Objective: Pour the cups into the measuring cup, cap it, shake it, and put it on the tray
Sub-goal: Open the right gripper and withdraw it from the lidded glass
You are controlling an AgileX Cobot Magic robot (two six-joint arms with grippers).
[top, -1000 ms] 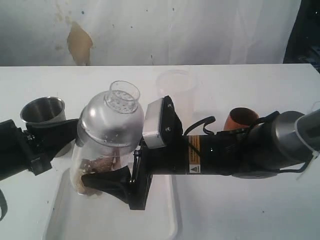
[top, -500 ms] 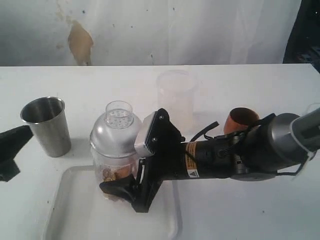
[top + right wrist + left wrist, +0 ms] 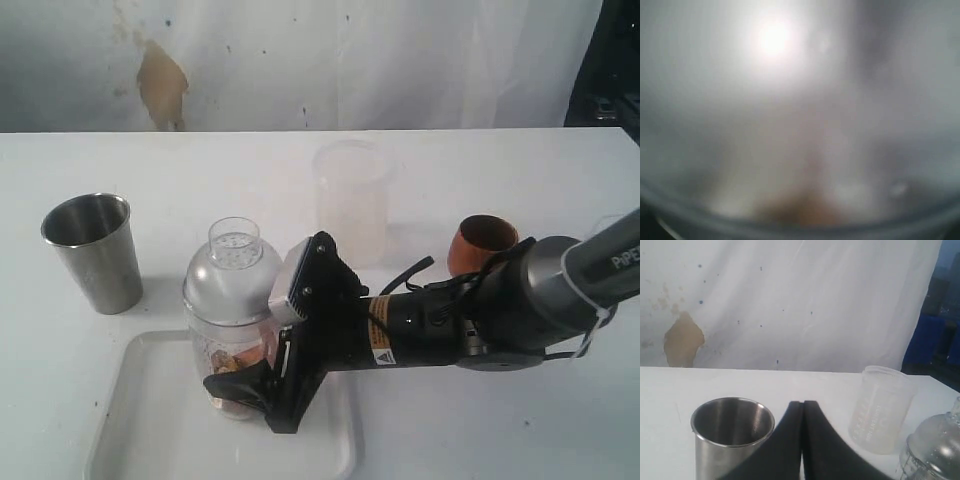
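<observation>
Both left pincer [image 3: 802,440] fingers touching, seen only by wrist cam.

Exterior view: elevated, angled down across the white table toward the white backdrop, at moderate range. Left wrist view: raised well above the table, facing the same backdrop past its closed black gripper [image 3: 802,440]. Both views share the tapered shiny steel tumbler [image 3: 93,250] [image 3: 731,440], the cloudy frosted plastic container [image 3: 352,195] [image 3: 881,409] and the clear measuring cup with silver domed strainer cap [image 3: 232,290] [image 3: 935,447]. Right wrist view: pressed close against a clear, glaring surface, blurred beyond identification
</observation>
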